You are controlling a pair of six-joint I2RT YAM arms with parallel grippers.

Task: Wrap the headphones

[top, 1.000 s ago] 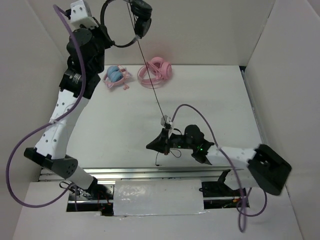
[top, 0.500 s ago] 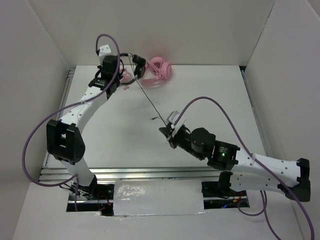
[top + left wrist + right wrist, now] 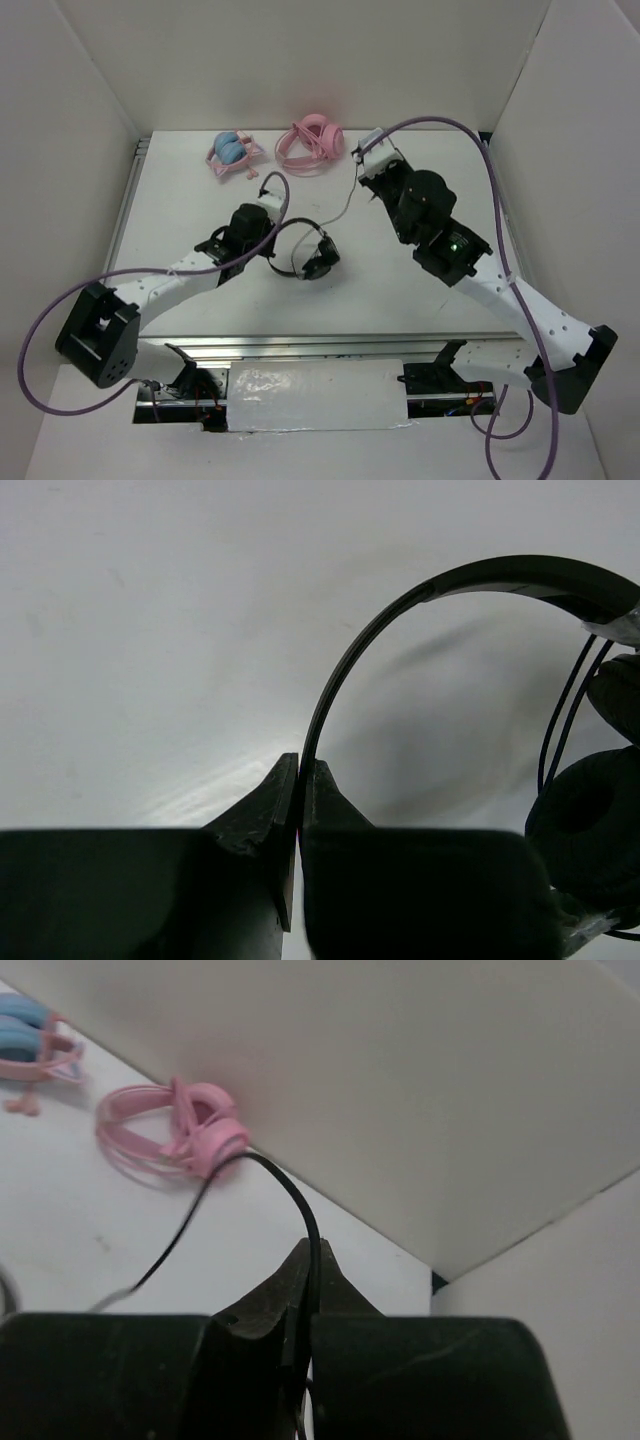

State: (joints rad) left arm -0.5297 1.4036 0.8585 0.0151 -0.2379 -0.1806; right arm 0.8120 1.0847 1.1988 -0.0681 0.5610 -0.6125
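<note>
Our left hand (image 3: 276, 243) is clenched on the thin black headband of the headphones (image 3: 320, 260), near the middle of the tabletop (image 3: 380, 295). In the left wrist view the two fingers (image 3: 268, 805) pinch the band edge-on where it rises from between them. The headband arches up and over to the right, and the two round earcups hang at the right edge of that view, one above the other. Two thin strands of cable (image 3: 560, 710) run down beside them. We cannot tell whether the earcups rest on the tabletop or hang just above it.

From the headphones the cable runs up and to the right, slack and pale against the white surface, to our right hand (image 3: 364, 170). That hand is closed on the cable, which loops up out of the fingertips in the right wrist view.

At the far edge, against the back wall (image 3: 330, 60), lie the pink headphones with blue earcups (image 3: 232, 152). The all-pink headphones (image 3: 310, 143) lie to their right, just left of our right hand. White walls close in the tabletop on the left, back and right.
</note>
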